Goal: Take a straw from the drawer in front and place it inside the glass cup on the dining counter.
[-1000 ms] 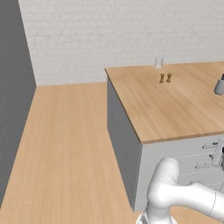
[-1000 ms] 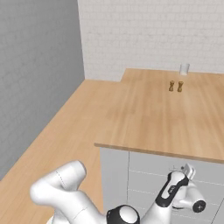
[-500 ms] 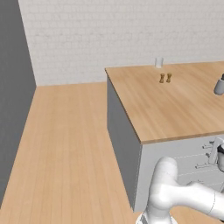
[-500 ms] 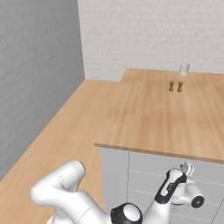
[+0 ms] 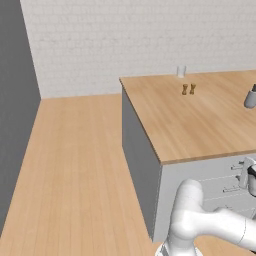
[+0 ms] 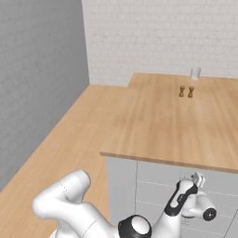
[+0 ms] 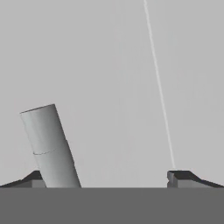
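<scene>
Right now my end effector point(image 7: 111, 177) is released, its two dark tips standing wide apart at the bottom of the hand view, with a bar handle between them. It faces a flat light-grey drawer point(image 7: 109, 65) front at close range; a thin pale seam runs across that front, slightly tilted, and ends above one tip. The slim silver bar handle point(image 7: 50, 146) leans beside the other tip, close to it; whether they touch I cannot tell. In the right base view my hand point(image 6: 197, 179) hangs low against the grey cabinet base, just under the near edge of the tabletop point(image 6: 153, 130), before the stacked drawer fronts. In the left base view the same hand shows at the right edge, below that near edge, beside the small silver handles. The glass cup point(image 6: 195, 73) stands upright at the far edge of the tabletop, well apart from my hand. A pair of tiny brown shakers point(image 6: 186, 91) stands nearer than the cup, toward the middle of the planks. A grey soap bottle point(image 5: 250, 97) stands at the right edge of the left base view. The drawers look closed, and the straw is hidden from me.
</scene>
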